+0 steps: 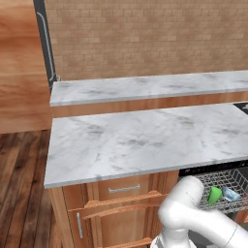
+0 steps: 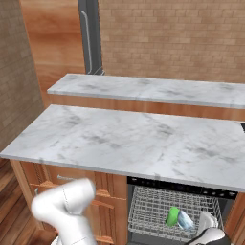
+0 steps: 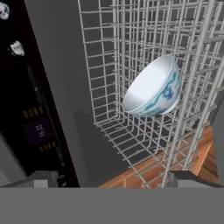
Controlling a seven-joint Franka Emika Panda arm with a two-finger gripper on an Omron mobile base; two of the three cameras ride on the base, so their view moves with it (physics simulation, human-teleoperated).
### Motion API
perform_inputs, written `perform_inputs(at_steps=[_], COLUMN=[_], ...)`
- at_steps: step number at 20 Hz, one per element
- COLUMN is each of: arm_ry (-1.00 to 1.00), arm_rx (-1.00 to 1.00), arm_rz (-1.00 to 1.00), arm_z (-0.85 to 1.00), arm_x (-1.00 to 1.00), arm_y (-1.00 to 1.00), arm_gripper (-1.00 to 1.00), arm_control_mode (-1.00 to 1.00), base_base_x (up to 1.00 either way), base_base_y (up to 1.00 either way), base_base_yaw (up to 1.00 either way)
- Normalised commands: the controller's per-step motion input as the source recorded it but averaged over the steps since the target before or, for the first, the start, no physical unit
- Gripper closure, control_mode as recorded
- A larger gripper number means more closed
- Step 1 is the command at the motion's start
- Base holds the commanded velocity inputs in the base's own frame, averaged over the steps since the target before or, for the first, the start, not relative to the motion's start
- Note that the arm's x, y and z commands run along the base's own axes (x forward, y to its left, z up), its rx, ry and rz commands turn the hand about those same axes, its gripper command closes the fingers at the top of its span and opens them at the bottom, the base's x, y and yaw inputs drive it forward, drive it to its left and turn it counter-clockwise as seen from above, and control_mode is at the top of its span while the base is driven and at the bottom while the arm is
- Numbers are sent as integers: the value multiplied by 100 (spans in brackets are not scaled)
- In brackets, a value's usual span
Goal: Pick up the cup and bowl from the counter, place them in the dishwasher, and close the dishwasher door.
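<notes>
The counter (image 2: 119, 139) carries nothing. The cup (image 2: 172, 216) and beside it the bowl (image 3: 153, 87) both lie tilted in the dishwasher (image 2: 172, 210) rack, so I judge only closing the door remains. The gripper (image 3: 111, 177) holds nothing; its fingers stand apart

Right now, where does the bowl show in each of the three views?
Left base view: bowl at lower right, in the wire rack, right of the cup.
Right base view: bowl bottom, right of centre, beside the cup.
Hand view: bowl upper centre, tilted.
Shared landmark: the wire rack.
</notes>
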Motion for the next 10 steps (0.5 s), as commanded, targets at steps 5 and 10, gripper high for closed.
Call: perform_inputs(at_steps=[5, 10], arm_ry=[-20, -25], arm_rx=[-30, -32], arm_rz=[-3, -10], arm_z=[0, 0], arm_x=[-37, -32], arm_y=[57, 48], arm_gripper=[-100, -100], arm_control_mode=[-100, -100], base_base_x=[0, 0], base_base_y=[0, 0], base_base_yaw=[0, 0])
